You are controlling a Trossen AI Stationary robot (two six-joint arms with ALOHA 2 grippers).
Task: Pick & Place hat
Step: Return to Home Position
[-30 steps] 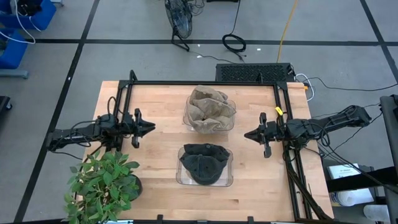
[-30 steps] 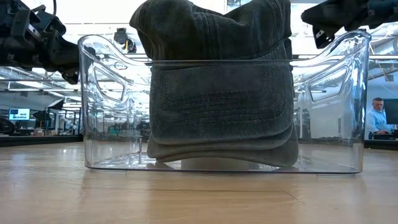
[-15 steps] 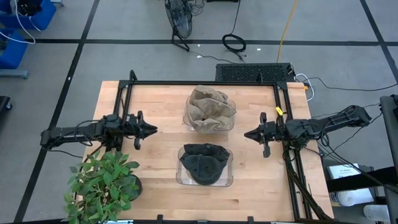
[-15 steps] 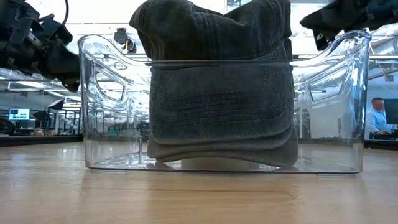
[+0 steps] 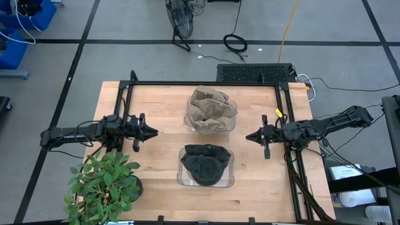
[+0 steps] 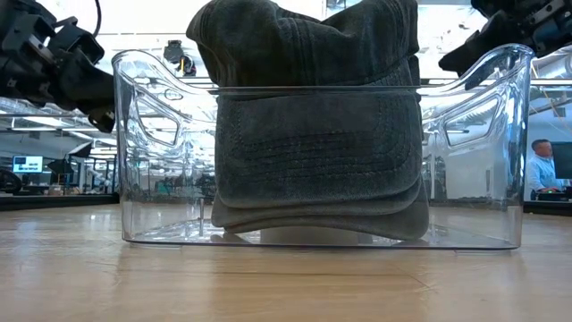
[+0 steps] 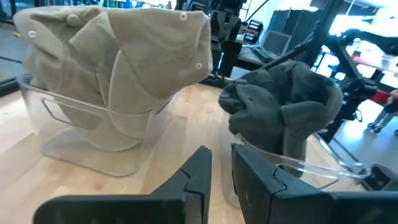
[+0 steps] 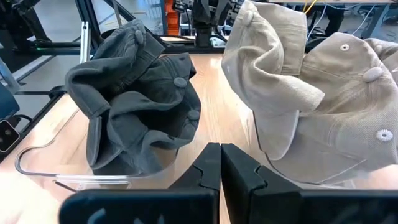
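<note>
A stack of dark grey hats [image 5: 205,164] [image 6: 313,134] [image 7: 280,106] [image 8: 137,93] sits in a clear bin [image 5: 230,181] near the table's front edge. Beige hats [image 5: 211,107] [image 7: 118,68] [image 8: 311,87] fill a second clear bin [image 5: 188,119] behind it. My left gripper [image 5: 155,132] [image 7: 221,152] hovers left of the bins, pointing at them, its fingers almost together on nothing. My right gripper [image 5: 249,135] [image 8: 219,149] hovers to their right, shut and empty, facing both bins.
A potted plant [image 5: 103,184] stands at the table's near left corner, just in front of my left arm. A black frame [image 5: 200,84] runs along the far, left and right edges. Bare wood lies between each gripper and the bins.
My left gripper has edged toward the table's front. My right gripper has come down a little. Hats and bins have stayed where they were.
</note>
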